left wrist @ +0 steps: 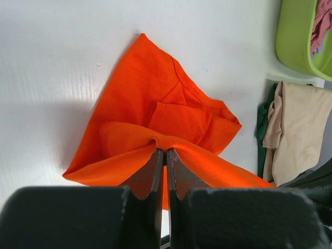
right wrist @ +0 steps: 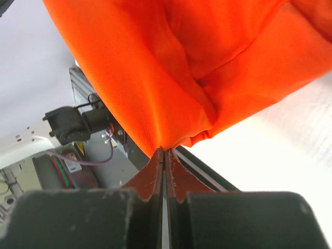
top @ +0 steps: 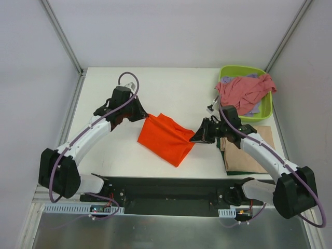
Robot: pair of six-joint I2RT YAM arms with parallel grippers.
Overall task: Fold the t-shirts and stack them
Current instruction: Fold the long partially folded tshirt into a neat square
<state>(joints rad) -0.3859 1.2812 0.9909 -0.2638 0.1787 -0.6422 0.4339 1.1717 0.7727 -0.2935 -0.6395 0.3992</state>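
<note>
Across the middle of the white table we hold one orange t-shirt between our two grippers. Our left gripper is pinched tight on a fold at the shirt's upper left corner. Our right gripper is clamped just as tightly on its right edge. The cloth sags between them, and its lower part appears to rest on the table. Beneath our right arm lies a stack of two folded shirts, one tan shirt on one dark green shirt. Behind that stack, one lime-green tub holds two more, one dusty pink shirt heaped over one lavender shirt. We count five shirts in all.
</note>
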